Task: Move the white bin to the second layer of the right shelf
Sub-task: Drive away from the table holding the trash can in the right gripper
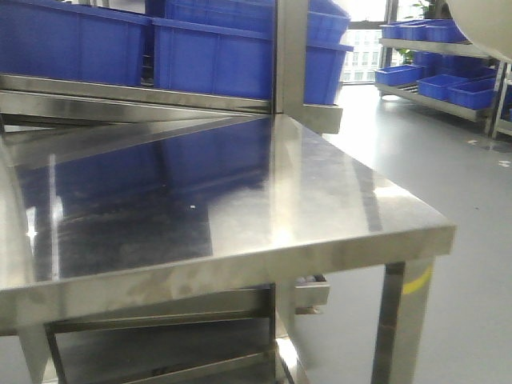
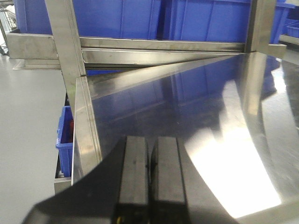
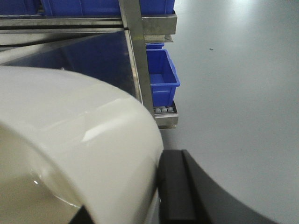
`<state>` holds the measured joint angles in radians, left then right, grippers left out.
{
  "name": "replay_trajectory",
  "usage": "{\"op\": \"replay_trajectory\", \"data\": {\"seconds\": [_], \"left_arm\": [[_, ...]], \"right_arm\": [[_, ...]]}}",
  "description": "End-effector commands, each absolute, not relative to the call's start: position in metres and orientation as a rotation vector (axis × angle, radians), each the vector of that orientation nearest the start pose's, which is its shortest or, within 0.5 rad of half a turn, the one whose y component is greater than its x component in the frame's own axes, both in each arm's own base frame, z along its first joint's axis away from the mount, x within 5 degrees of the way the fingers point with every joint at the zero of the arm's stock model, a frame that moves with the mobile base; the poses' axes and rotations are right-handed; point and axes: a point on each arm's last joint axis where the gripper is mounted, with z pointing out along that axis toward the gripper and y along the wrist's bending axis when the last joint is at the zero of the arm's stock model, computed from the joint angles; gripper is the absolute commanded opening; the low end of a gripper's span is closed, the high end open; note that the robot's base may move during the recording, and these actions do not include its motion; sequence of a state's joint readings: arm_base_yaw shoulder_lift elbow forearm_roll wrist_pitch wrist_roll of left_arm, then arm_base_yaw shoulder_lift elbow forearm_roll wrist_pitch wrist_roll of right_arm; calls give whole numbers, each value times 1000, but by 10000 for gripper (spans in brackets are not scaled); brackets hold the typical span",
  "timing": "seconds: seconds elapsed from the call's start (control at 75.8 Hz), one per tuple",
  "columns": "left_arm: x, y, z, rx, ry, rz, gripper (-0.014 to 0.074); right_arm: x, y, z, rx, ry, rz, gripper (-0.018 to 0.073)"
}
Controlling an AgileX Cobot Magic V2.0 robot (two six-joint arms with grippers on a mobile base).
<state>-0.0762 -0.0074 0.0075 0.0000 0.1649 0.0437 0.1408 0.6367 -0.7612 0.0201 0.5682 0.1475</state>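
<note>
- In the right wrist view, you saw the right pincer [image 3: 133, 205] clamped on the white bin [image 3: 70, 140]. One black finger [image 3: 174, 189] pressed against the outside of the bin wall at 5 o'clock.
- The second finger showed only as a dark sliver at 6 o'clock, on the other side of the wall.
- The white bin filled the 7 to 9 o'clock part of that view. Its glossy rounded rim curved up toward the centre.
- In the front view, the bin's edge [image 1: 488, 24] showed in the 1 o'clock corner, clear of the steel table [image 1: 240, 200].
- In the left wrist view, you saw the left pincer [image 2: 149, 163] at 6 o'clock. Its two black pads were pressed together with only a thin seam between them, and it held nothing.
- The left pincer sat over the steel table near its left edge. You could not tell whether it touched the surface.
- Blue crates [image 1: 208, 56] stood on the rack behind the table at 12 o'clock.
- A small blue crate [image 3: 161, 77] sat on a roller rail [image 3: 164, 110] beside a steel post [image 3: 138, 56].
</note>
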Motion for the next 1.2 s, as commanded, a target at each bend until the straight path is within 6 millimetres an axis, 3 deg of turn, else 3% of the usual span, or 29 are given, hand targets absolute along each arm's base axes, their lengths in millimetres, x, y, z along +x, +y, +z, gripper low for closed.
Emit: {"op": "replay_trajectory", "data": {"seconds": [0.0,1.187], "left_arm": [[56,-4,192,93,1581,-32,85],[56,-4,192,93,1581,-32,85]], "right_arm": [[121,17,383,14,1801,214,55],[121,17,383,14,1801,214,55]]}}
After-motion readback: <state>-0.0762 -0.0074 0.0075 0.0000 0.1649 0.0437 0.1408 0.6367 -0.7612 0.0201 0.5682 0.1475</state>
